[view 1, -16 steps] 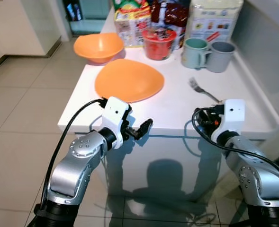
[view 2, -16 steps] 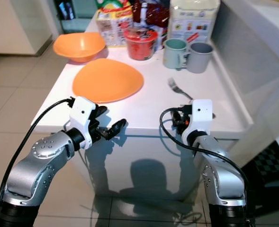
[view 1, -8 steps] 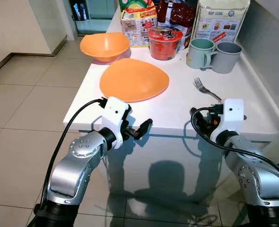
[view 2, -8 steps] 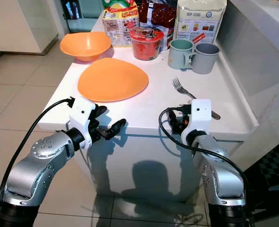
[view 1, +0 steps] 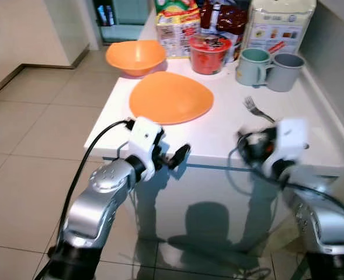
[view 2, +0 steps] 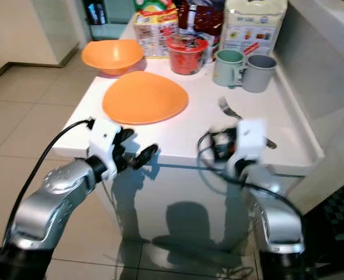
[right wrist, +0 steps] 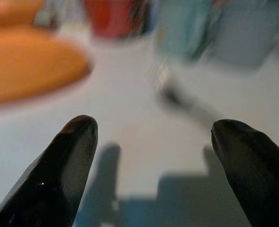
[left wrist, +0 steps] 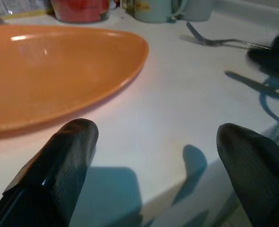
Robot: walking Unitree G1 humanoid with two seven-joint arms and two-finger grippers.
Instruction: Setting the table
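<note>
The left gripper [view 1: 173, 158] hangs spread wide at the white desk's [view 1: 218, 131] near edge, just short of the flat orange plate [view 1: 170, 97]. An orange bowl [view 1: 135, 56] sits toward the far left corner. The silver metal fork [view 1: 259, 111] lies near the right edge, beyond the blurred right gripper [right wrist: 151, 156], which seems wide open.

Two silver metal arms with rounded, screw-dotted joints carry white box-shaped wrist housings. A black cable [view 1: 84, 166] loops along the left arm; the blurred right arm seems wrapped in similar black cabling. The fingers [left wrist: 58, 165] are glossy black.
</note>
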